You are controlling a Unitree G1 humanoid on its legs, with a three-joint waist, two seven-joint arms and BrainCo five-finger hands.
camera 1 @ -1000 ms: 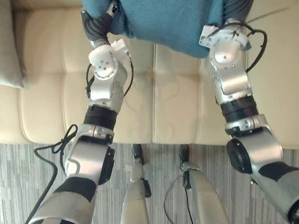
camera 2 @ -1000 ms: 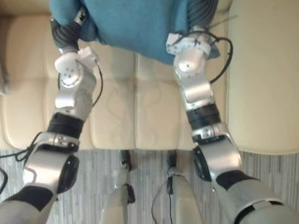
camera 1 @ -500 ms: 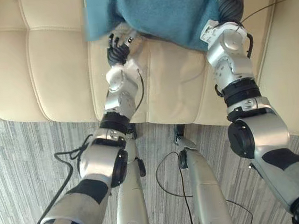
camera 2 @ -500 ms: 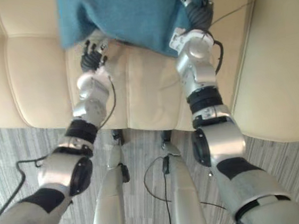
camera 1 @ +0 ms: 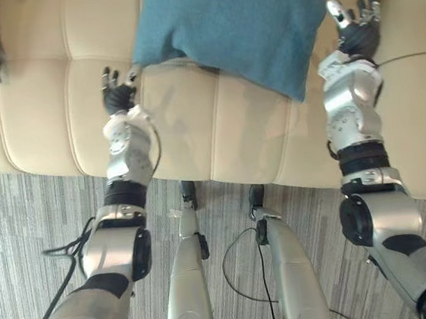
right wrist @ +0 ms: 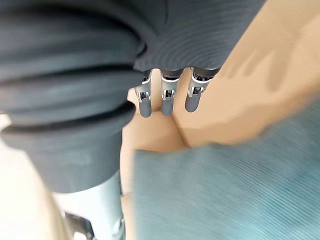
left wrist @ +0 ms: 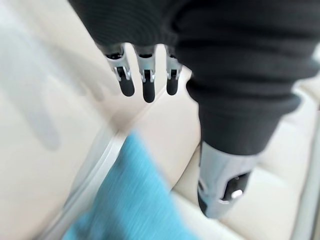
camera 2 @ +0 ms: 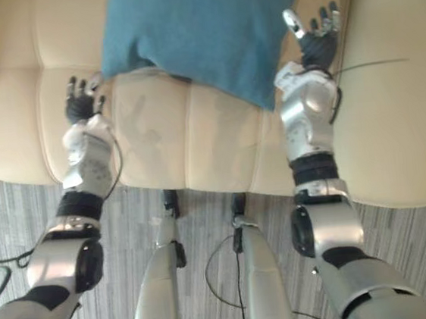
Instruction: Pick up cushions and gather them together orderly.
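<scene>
Teal fabric cushion point(camera 1: 237, 27) lies on cream leather sofa point(camera 1: 42, 128); likely soft, light. Left hand point(camera 1: 117, 92), right hand point(camera 1: 357, 28) flank it, fingers spread, empty. Best gripped at opposite edges.

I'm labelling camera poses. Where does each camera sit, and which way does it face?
Left eye view: on the head, looking down at the cream sofa and blue cushion; both arms, open left hand and right hand show.
Right eye view: beside it, same scene.
Left wrist view: on the left wrist, looking along straight fingers at sofa and cushion.
Right wrist view: on the right wrist, along its fingers at the cushion.
All four share the blue cushion.
</scene>
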